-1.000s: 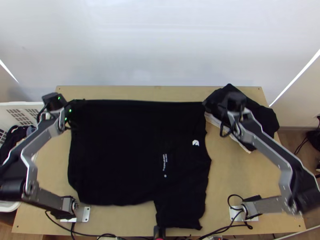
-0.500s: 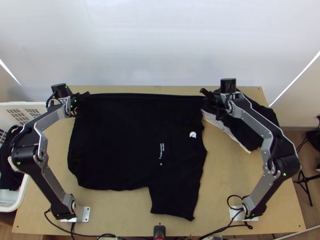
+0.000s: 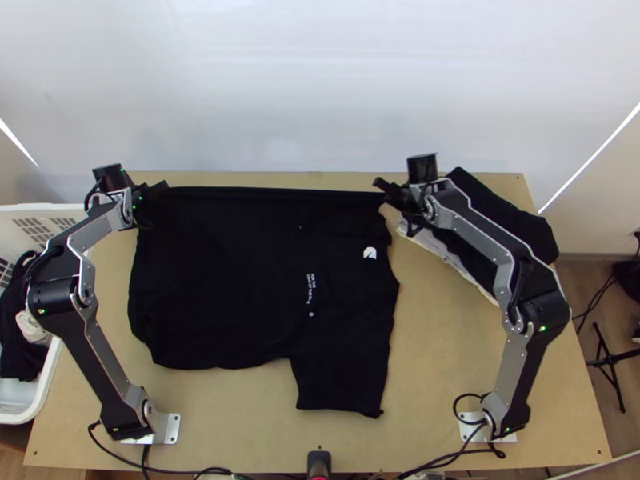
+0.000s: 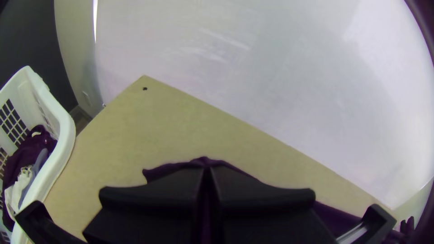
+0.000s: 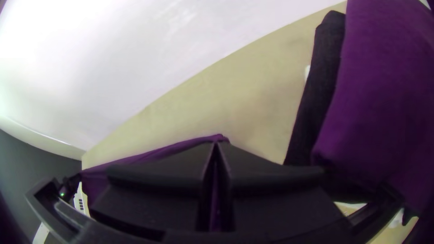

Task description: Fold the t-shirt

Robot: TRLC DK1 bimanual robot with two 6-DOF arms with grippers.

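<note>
Black t-shirt (image 3: pixel 232 280) lies on the near side of the left claw (image 3: pixel 165 188) and right claw (image 3: pixel 381 189), each clamped on an end of its far edge, drawn straight between them. 1 sleeve (image 3: pixel 340 384) spreads well away from the claws. Probably the 1st fold is in hand; next, lay that edge down evenly, then release.

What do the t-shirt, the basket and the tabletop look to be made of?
T-shirt: matte black knit, probably cotton or a blend; soft, wavy edges and no shine.
Basket: white moulded plastic, smooth; rounded rim, slotted walls.
Tabletop: pale tan wood-type board, dull finish, dark hole near a corner; plywood or laminate, can't tell which.
</note>
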